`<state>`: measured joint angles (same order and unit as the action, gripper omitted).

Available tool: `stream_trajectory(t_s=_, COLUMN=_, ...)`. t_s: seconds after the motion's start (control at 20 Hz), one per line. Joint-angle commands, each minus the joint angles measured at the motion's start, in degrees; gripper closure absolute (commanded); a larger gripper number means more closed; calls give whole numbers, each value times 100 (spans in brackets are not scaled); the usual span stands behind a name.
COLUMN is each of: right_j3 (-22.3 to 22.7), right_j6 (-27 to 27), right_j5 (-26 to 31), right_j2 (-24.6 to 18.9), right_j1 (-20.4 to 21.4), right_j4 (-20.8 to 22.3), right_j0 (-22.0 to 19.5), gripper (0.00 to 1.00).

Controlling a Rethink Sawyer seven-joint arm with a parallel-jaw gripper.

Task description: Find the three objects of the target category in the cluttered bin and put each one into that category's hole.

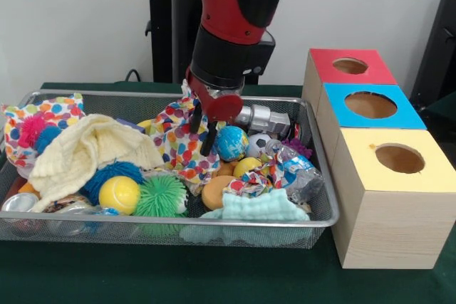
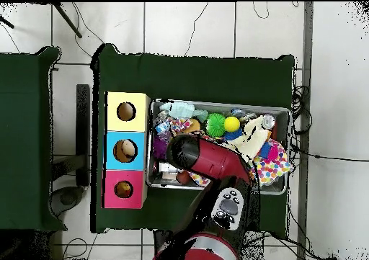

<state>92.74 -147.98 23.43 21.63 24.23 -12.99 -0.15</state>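
Wire bin (image 1: 317, 176) on green table (image 1: 214, 282), contents left to right in the front view:
- Dotted cloth (image 1: 50, 115), far left corner, with pink pompom (image 1: 30, 129) on it.
- Cream knit cloth (image 1: 85, 151), draped over the left half.
- Blue spiky ball (image 1: 114, 172), yellow ball (image 1: 119, 194), green spiky ball (image 1: 160, 196), along the near side.
- Second dotted cloth (image 1: 178, 144), centre, raised; gripper (image 1: 201, 127) closed on its top fold.
- Globe ball (image 1: 231, 143), soccer ball (image 1: 258, 144), orange ball (image 1: 217, 191), mint cloth (image 1: 263, 206), crumpled wrappers (image 1: 285, 169).
- Metal cylinder (image 1: 267, 117), far side, right of the gripper.

Right of the bin, touching in a row: red box (image 1: 349, 80), blue box (image 1: 370, 115), yellow box (image 1: 395, 197), each with one round hole on top.
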Motion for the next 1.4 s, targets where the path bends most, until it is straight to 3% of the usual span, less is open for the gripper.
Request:
stream_trajectory(t_s=0.05, right_j3=180, right_j6=-1278, right_j5=-83, right_j2=-147, right_j1=-95, right_j4=-406, right_j0=123, gripper=0)
stream_trajectory(t_s=0.45, right_j3=384, right_j6=-1469, right_j5=-357, right_j2=-137, right_j1=-288, right_j4=-712, right_j0=527, gripper=0)
stream_trajectory(t_s=0.9, right_j3=499, right_j6=-1334, right_j5=-878, right_j2=-268, right_j1=-576, right_j4=-919, right_j0=569, gripper=0)
stream_trajectory(t_s=1.4, right_j3=261, right_j6=-568, right_j5=-1881, right_j2=-466, right_j1=-856, right_j4=-489, right_j0=-376, gripper=0)
